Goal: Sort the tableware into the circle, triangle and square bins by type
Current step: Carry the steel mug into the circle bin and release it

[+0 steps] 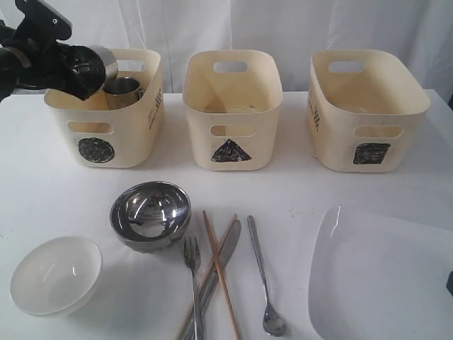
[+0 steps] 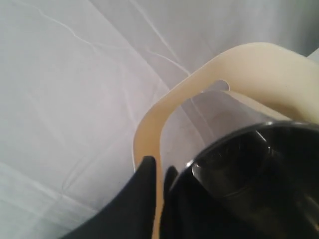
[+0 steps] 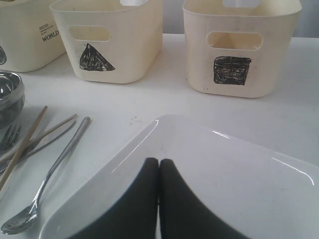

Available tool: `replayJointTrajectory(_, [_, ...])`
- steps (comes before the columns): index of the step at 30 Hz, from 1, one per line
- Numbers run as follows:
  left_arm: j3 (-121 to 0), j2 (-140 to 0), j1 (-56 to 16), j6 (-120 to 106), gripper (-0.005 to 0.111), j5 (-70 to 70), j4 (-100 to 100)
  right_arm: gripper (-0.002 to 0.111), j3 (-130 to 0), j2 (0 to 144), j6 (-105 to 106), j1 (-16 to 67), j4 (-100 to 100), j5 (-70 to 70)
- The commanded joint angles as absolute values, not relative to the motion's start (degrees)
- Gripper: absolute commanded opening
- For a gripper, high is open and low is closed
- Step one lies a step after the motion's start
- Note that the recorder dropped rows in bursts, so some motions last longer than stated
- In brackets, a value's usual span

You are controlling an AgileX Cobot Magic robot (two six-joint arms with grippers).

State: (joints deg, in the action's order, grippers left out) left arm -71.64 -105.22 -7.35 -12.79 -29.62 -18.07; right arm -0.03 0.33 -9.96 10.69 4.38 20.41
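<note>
The left gripper (image 2: 159,164) is hovering over the near-left corner of the circle bin (image 1: 106,134), its two black fingers (image 2: 144,199) drawn close with only a thin slit between them. The steel handled mug (image 1: 125,91) is showing mouth up inside that bin's opening, and in the left wrist view a second steel cup's dark mouth is lying just beside one finger. Whether the fingers are pinching any part of it, I cannot tell. The right gripper (image 3: 159,162) is hanging low over the large white rounded-square plate (image 1: 382,283), its fingers pressed together with nothing between them. The plate is lying at the near right of the white table (image 1: 283,184). The triangle bin (image 1: 232,113) is standing in the middle of the back row and the square bin (image 1: 368,113) at the right, each apart from its neighbour. In front of the circle bin the shiny steel bowl (image 1: 150,212) is sitting upright, and the small white bowl (image 1: 55,275) is sitting nearer and to its left, the two not touching. The cutlery is lying between the steel bowl and the plate. The steel fork (image 1: 193,283) is lying tines toward the bins, the wooden chopsticks (image 1: 214,248) are crossing each other over the knife (image 1: 230,237), and the long spoon (image 1: 260,276) is lying just to their right, bowl end nearest the front edge
</note>
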Motion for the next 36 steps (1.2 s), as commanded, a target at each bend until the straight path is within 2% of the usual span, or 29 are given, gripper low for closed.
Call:
replayJointTrajectory(1, [-72.15,-104.65,-7.55,-11.89,0.046,-31.7,-18.7,0.0,0.0,0.0,-10.32,10.88,4.43,19.66])
replayJointTrajectory(5, [-72.15,-104.65,-7.55,-7.41,0.071,-31.79,-18.7,0.0,0.0,0.0,-10.32,10.88,4.43,19.66])
replayJointTrajectory(7, [-72.15,-104.65,-7.55,-3.74,0.077,-31.79,-18.7,0.0,0.0,0.0,-10.32,10.88,4.43,19.66])
replayJointTrajectory(10, [-72.15,-104.65,-7.55,-2.78,0.077,-31.79,-18.44,0.0,0.0,0.0,-10.32,10.88,4.43,19.66])
replayJointTrajectory(11, [-72.15,-104.65,-7.55,-2.59,0.075,-31.33,-18.2,0.0,0.0,0.0,-10.32,10.88,4.43,19.66])
replayJointTrajectory(12, [-72.15,-104.65,-7.55,-1.46,0.068,-30.46,-18.2,0.0,0.0,0.0,-10.32,10.88,4.43,19.66])
replayJointTrajectory(15, [-72.15,-104.65,-7.55,-1.18,0.034,-30.87,-18.33,0.0,0.0,0.0,-10.32,10.88,4.43,19.66])
replayJointTrajectory(16, [-72.93,-104.65,-7.55,-1.18,0.029,-29.75,-18.33,0.0,0.0,0.0,-10.32,10.88,4.43,19.66])
replayJointTrajectory(17, [-74.09,-104.65,-7.55,-0.45,0.023,-26.57,-18.33,0.0,0.0,0.0,-10.32,10.88,4.43,19.66])
replayJointTrajectory(19, [-78.11,-104.65,-7.55,5.42,0.0,-13.37,-18.33,0.0,0.0,0.0,-10.32,10.88,4.43,19.66])
replayJointTrajectory(21, [-82.56,-104.65,-7.55,6.02,0.0,-4.66,-18.65,0.0,0.0,0.0,-10.32,10.88,4.43,19.66])
replayJointTrajectory(26, [-89.88,-105.35,-8.14,6.98,0.0,-0.31,-18.3,0.0,0.0,0.0,-10.32,10.88,4.43,19.66])
replayJointTrajectory(31, [-93.29,-109.34,-12.1,6.74,0.0,8.09,-16.09,0.0,0.0,0.0,-10.32,10.88,4.43,19.66])
replayJointTrajectory(33, [-93.29,-109.39,-12.72,3.07,0.013,7.74,-16.09,0.0,0.0,0.0,-10.32,10.88,4.43,19.66])
replayJointTrajectory(34, [-93.29,-109.39,-12.81,2.66,0.032,7.24,-15.96,0.0,0.0,0.0,-10.32,10.88,4.43,19.66])
replayJointTrajectory(35, [-93.29,-109.39,-12.81,2.77,0.045,7.12,-15.86,0.0,0.0,0.0,-10.32,10.88,4.43,19.66])
replayJointTrajectory(36, [-93.29,-109.39,-12.81,2.91,0.07,6.6,-15.86,0.0,0.0,0.0,-10.32,10.88,4.43,19.66])
